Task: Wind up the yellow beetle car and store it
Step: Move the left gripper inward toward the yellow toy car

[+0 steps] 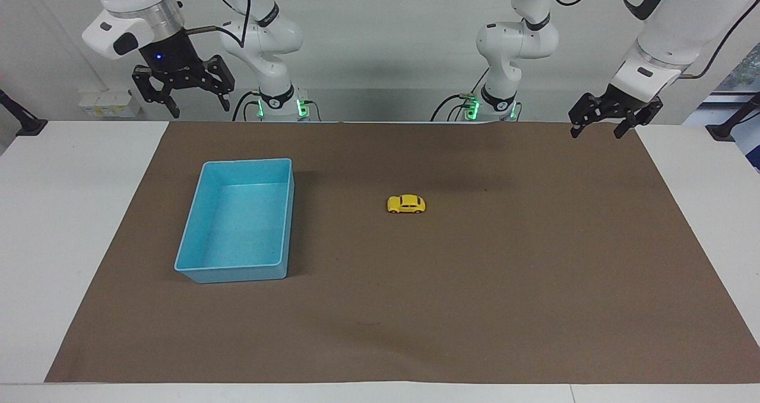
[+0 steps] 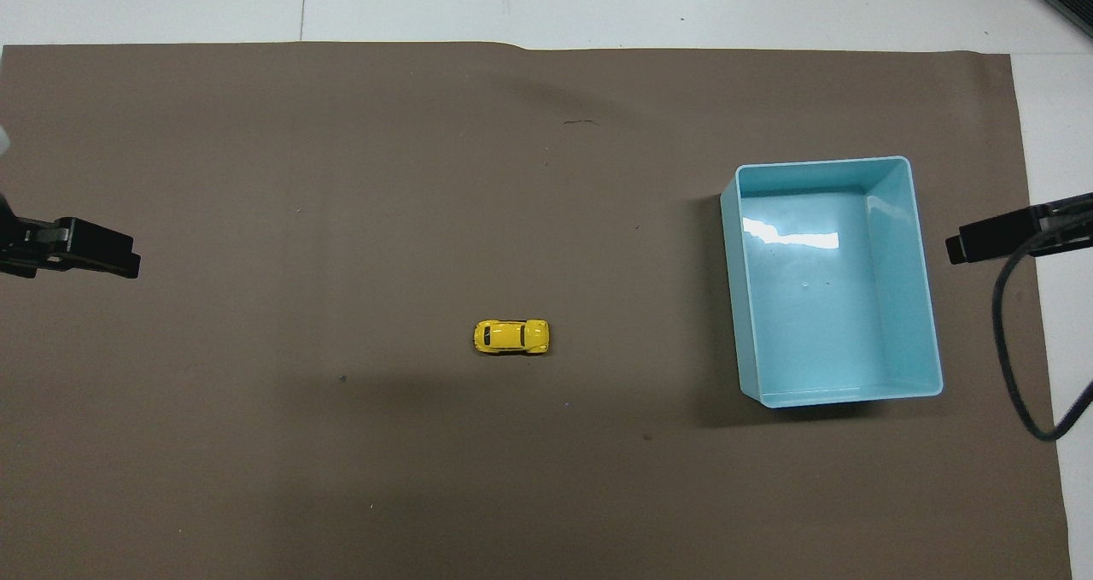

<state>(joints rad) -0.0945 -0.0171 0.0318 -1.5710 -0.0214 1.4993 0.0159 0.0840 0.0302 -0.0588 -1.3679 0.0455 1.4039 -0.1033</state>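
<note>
- Yellow beetle car (image 1: 407, 204) on its wheels on the brown mat (image 1: 475, 308), roughly mid-desk, lying lengthwise along the line between the two arms' ends.
- Seen from overhead, same car (image 2: 511, 337) alone on bare mat, nothing touching it.
- Blue tray (image 1: 196, 228) on the mat toward the right arm's end, well apart from the car, nothing inside; long sides running toward and away from the robots.
- White desk (image 1: 71, 213) showing around the mat's edges.
- Left end effector (image 1: 597, 134) raised over the mat's corner at the left arm's end, close to the robots' edge; fingers spread apart, gripping nothing.
- Right end effector (image 1: 199, 111) held high over the desk edge at the right arm's end, near the robots' side of the tray; fingers spread wide, gripping nothing.
- In the overhead view, only dark tips at the frame's sides: left end effector (image 2: 102, 251), right end effector (image 2: 982, 240).
- Both arms waiting, clear of car and tray.
</note>
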